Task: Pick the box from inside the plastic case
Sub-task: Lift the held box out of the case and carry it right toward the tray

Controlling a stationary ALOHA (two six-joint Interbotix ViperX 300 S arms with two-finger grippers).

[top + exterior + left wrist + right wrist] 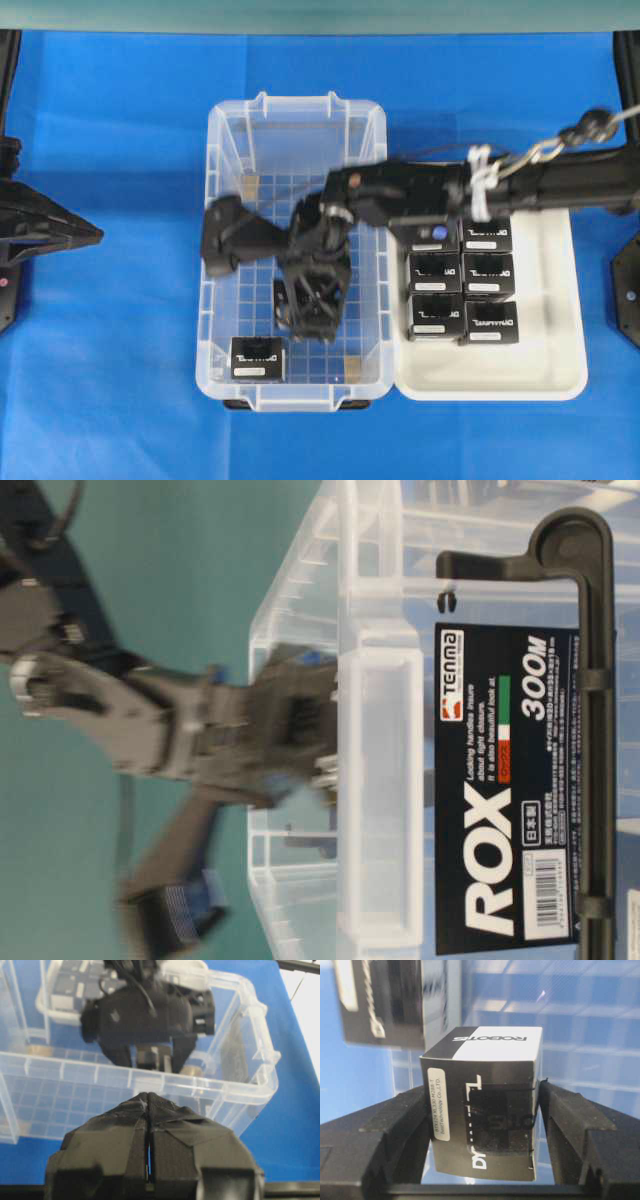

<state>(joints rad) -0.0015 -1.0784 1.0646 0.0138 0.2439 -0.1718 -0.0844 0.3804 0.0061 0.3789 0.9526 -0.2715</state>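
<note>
The clear plastic case (215, 150) stands mid-table. My right gripper (315, 300) reaches down into it; the overhead view hides what it holds. In the right wrist view the box (485, 1065), black with a white label strip, is held between the right gripper's (482, 1110) two fingers, and both pads (560, 1110) touch its sides. A second box (257, 357) lies at the case's front left corner and shows again as a box (385, 1000) behind. My left gripper (148, 1097) hangs shut and empty outside the case's left wall (240, 1085).
A white tray (560, 380) touches the case's right side and carries several identical black boxes (490, 275). Blue cloth covers the table all round. The right arm (560, 180) crosses over the tray.
</note>
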